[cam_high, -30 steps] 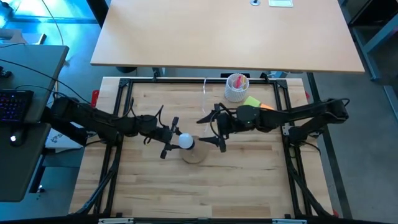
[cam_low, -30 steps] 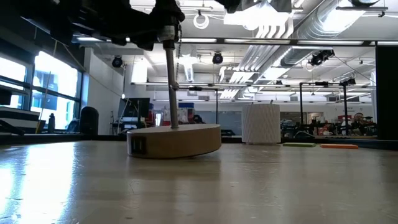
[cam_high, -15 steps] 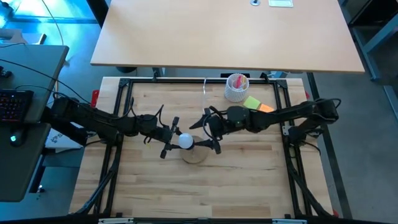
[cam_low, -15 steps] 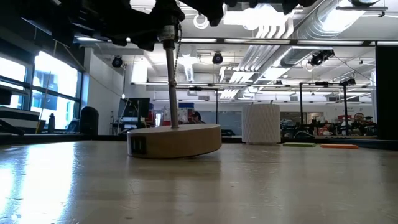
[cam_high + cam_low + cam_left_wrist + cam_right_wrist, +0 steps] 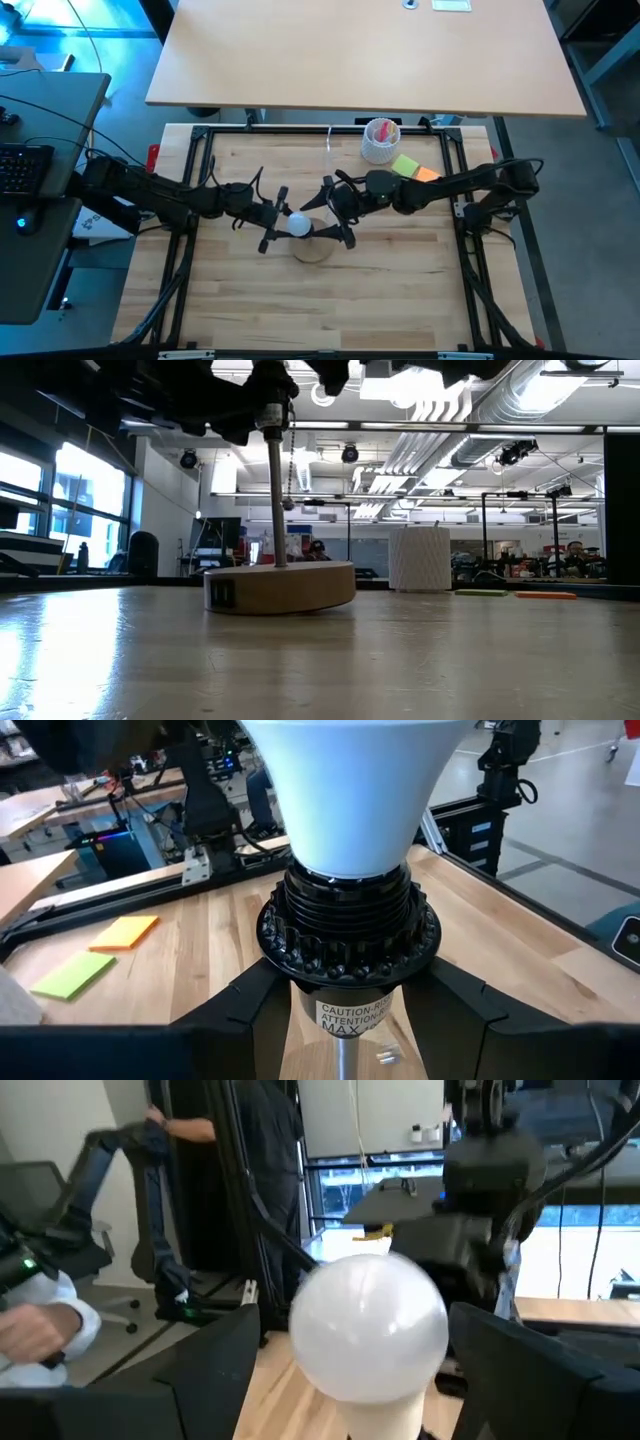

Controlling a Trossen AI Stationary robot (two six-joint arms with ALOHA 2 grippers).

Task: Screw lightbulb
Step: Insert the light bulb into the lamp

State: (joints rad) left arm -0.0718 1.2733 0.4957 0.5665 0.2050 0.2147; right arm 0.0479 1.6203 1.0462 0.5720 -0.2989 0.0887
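Fingers of the left gripper point(image 5: 278, 222) clamp the black ribbed socket point(image 5: 348, 930) under the small white rounded lightbulb point(image 5: 298, 226), which sits atop the round wooden disc stand point(image 5: 314, 247). Right gripper point(image 5: 337, 213), at the bulb's 3 o'clock, has its fingers spread, straddling it without contact.

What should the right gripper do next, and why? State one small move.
Probably close the right gripper on the lightbulb: its open fingers already flank the white globe, which sits in the black socket that the left gripper steadies. Then it can twist.
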